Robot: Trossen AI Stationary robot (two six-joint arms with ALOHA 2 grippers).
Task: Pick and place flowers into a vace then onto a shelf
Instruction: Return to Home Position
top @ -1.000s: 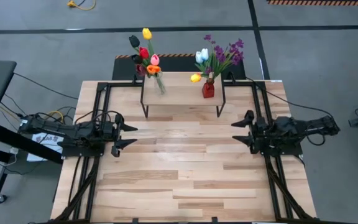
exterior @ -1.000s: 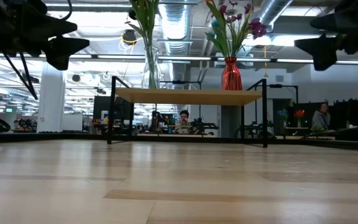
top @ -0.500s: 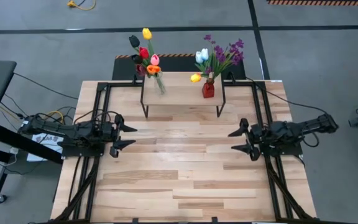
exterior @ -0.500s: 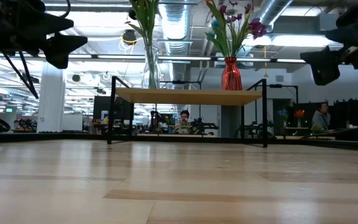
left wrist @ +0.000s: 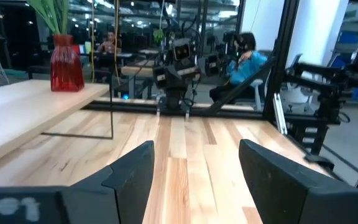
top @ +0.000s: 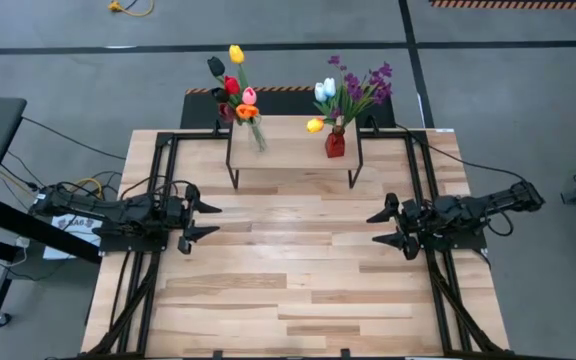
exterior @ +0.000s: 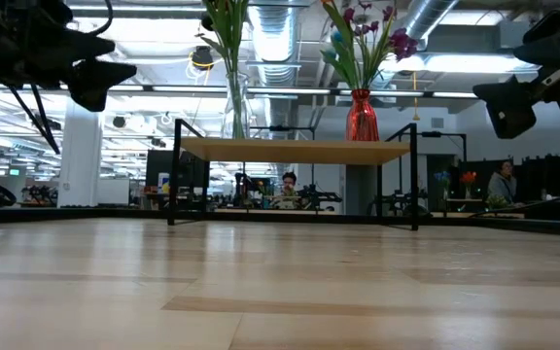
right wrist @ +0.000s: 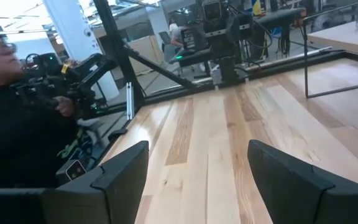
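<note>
The flowers [top: 234,85] are standing in a clear vase [top: 257,135] and a red vase [top: 335,143] on the shelf [top: 293,152] at twelve o'clock. The left gripper [top: 208,220] at nine o'clock and the right gripper [top: 376,229] at three o'clock are hovering over the table [top: 288,285], fingers spread, holding nothing.

The matt pale-wood shelf [top: 293,148] has black metal legs [exterior: 415,185].

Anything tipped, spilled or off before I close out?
Nothing stands out. The clear vase and red vase stand upright on the shelf with flowers in them; the left gripper and right gripper hang open, empty, above the table.
</note>
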